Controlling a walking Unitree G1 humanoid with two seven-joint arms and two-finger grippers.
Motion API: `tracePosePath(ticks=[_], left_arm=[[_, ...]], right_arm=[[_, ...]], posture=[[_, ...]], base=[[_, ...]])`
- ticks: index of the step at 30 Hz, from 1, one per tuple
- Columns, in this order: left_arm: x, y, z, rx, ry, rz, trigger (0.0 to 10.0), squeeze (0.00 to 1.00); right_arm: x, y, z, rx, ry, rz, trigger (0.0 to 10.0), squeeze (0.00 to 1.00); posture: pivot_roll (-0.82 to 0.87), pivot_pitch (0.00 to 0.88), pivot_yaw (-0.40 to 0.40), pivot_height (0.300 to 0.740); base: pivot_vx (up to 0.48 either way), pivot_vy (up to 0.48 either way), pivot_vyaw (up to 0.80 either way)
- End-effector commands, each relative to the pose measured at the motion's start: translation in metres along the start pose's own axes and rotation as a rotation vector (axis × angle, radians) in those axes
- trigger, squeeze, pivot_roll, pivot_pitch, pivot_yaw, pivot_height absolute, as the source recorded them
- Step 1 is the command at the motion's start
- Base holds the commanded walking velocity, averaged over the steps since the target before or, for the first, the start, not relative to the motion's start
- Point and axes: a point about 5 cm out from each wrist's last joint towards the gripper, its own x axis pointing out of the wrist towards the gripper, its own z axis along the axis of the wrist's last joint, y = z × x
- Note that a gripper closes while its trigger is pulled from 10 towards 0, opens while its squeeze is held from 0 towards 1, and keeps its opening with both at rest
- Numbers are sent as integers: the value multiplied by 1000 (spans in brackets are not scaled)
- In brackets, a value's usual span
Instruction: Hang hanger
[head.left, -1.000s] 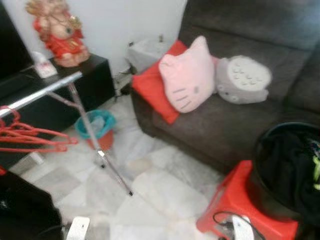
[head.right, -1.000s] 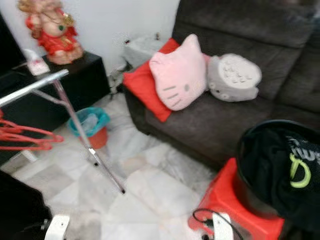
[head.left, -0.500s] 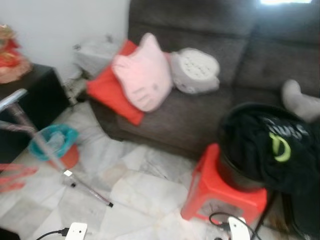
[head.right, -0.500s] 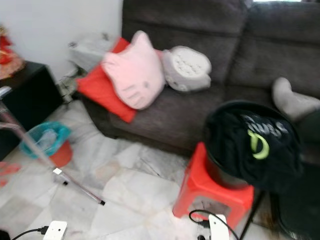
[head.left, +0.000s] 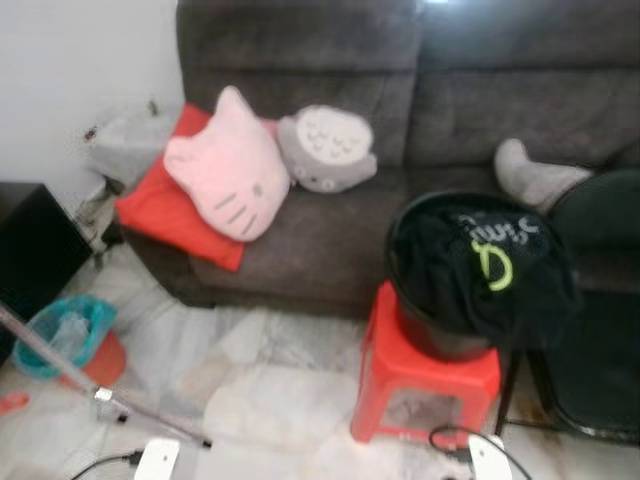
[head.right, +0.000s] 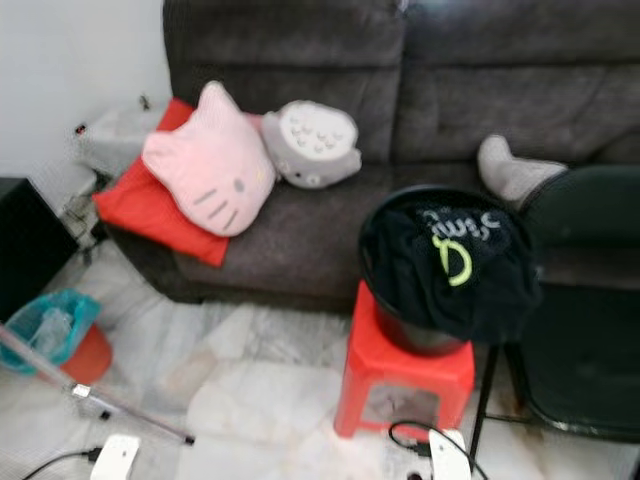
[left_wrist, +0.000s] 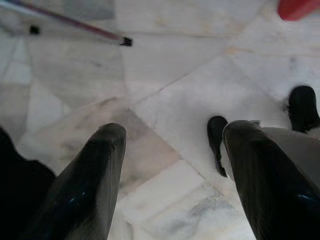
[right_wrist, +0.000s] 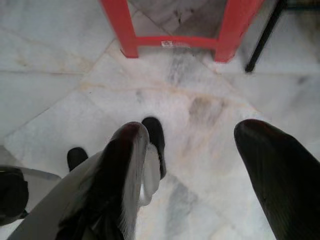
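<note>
Field note, head cam blurred, so robot prob. on the move. Facing dark grey sofa (head.left: 420, 110) w/ pink cat cushion (head.left: 225, 178), red cushion (head.left: 165, 215) under it, grey round plush (head.left: 325, 148) just beside. Near-right: red stool (head.left: 425, 375) carrying black basket (head.left: 455, 325) heaped w/ black garment w/ green print (head.left: 490, 262). A grey plush toy rested on the sofa seat, far right. Far left: teal bin (head.left: 62, 335) on the marble floor (head.left: 270, 390), and a silver rack leg (head.left: 110, 400) running low across the near-left corner. Task's thing: a scrap of red at the left edge (head.left: 12, 402), poss. a hanger, too small to confirm; no hanger in either tool. Left tool (left_wrist: 170, 165) hung over bare floor, fingers (left_wrist: 95, 175) spread wide, pinching nothing, touching nothing; rack foot (left_wrist: 126, 41) lay beyond it. Right tool (right_wrist: 200, 165) likewise spread wide apart, empty, over floor w/ stool legs just ahead. Judgement: step in hand looked like getting a garment or hanger before any hanging could start; task barely begun. To do it well: stop and let view settle, square up to basket, reach w/ right tool since it was nearer the stool, take a top fold not the basket rim, lift clear w/o tipping the stool. Risk: cable (head.left: 455, 450) on right tool could snag; a person's legs close by between the tools.
</note>
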Motion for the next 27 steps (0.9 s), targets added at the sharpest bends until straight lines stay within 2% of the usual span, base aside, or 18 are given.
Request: tracePosePath(ticks=[1,3,16,27], left_arm=[[0,1,-1,25,11,0,10000,0],[0,1,-1,23,10,1,10000,0],[0,2,-1,40,13,-1,10000,0],[0,0,-1,48,14,-8,10000,0]], right_arm=[[-1,-3,-3,10,8,-11,10000,0],[-1,-3,-2,11,6,-12,10000,0],[-1,-3,-2,36,-15,-19,10000,0],[-1,-4,-2,34,-20,-23,10000,0]], posture=[[-15,0,64,740],[-13,0,61,740],[-8,0,55,740],[-10,0,49,740]], base=[[0,0,-725],[0,0,-650],[0,0,0],[0,-298,0]])
